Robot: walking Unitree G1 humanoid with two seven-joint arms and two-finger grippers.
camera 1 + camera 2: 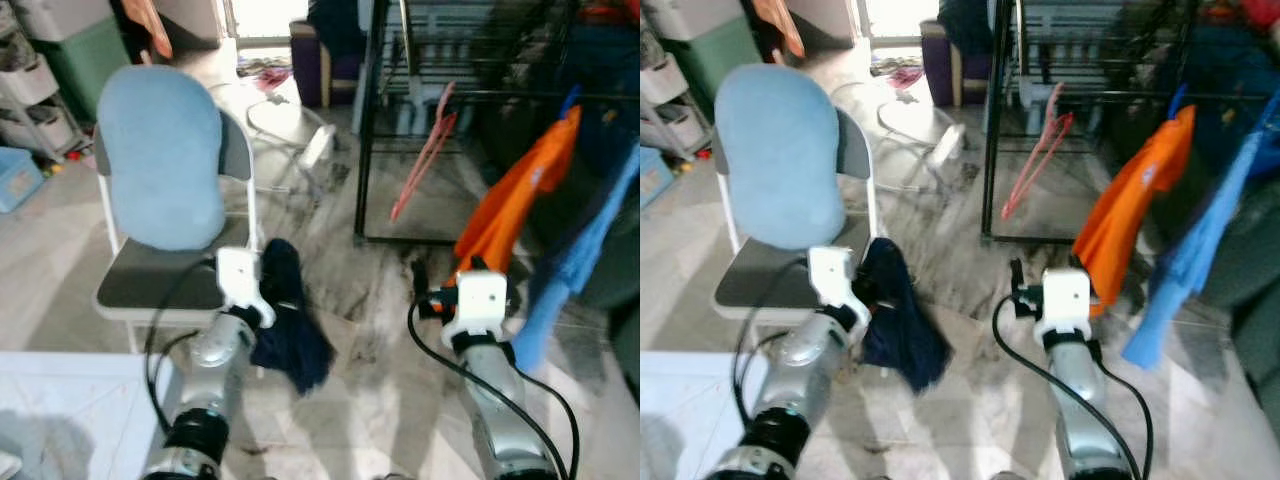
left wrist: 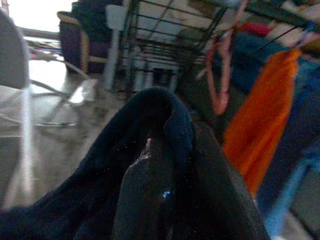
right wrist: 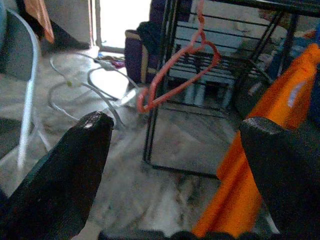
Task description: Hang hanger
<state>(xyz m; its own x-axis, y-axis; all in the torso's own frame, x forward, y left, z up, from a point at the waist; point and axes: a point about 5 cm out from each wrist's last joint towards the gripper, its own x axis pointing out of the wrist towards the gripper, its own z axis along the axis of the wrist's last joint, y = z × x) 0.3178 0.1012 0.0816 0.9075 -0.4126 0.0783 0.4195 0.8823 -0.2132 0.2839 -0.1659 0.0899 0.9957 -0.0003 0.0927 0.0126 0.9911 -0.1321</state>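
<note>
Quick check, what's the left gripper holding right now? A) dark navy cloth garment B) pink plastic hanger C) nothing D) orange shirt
A: the left gripper is shut on the dark navy cloth garment, which drapes over its fingers in the left wrist view; the pink plastic hanger hangs on the black metal rack.

One pink hanger (image 3: pixel 176 70); one chair (image 1: pixel 165 170); two grippers.

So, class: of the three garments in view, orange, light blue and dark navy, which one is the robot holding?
The dark navy garment, bunched in the left gripper beside the chair. The orange garment and light blue garment hang on the rack, untouched.
</note>
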